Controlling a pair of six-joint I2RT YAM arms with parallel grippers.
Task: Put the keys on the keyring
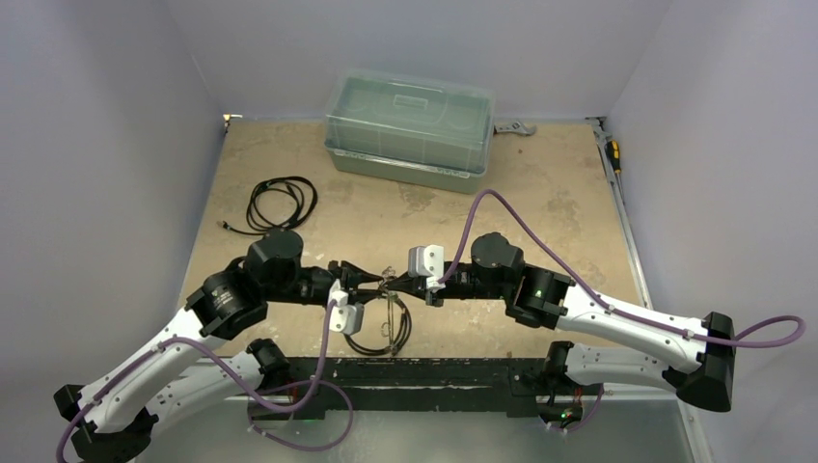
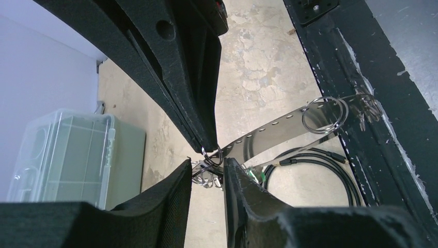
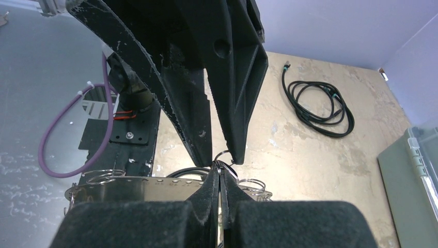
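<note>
Table (image 1: pixel 540 203): tan, worn.
Left gripper (image 2: pixel 207 163): jaws narrowly apart around a small ring (image 3: pixel 223 152); whether it grips, cannot tell.
Right gripper (image 3: pixel 220 173): pads pressed together, tip to tip with the left.
Keyring (image 1: pixel 389 313): thin wire loop hanging just beneath both tips.

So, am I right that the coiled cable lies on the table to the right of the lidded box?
Not quite: the top view shows the coiled cable on the table to the left of the lidded box, not the right.
</note>
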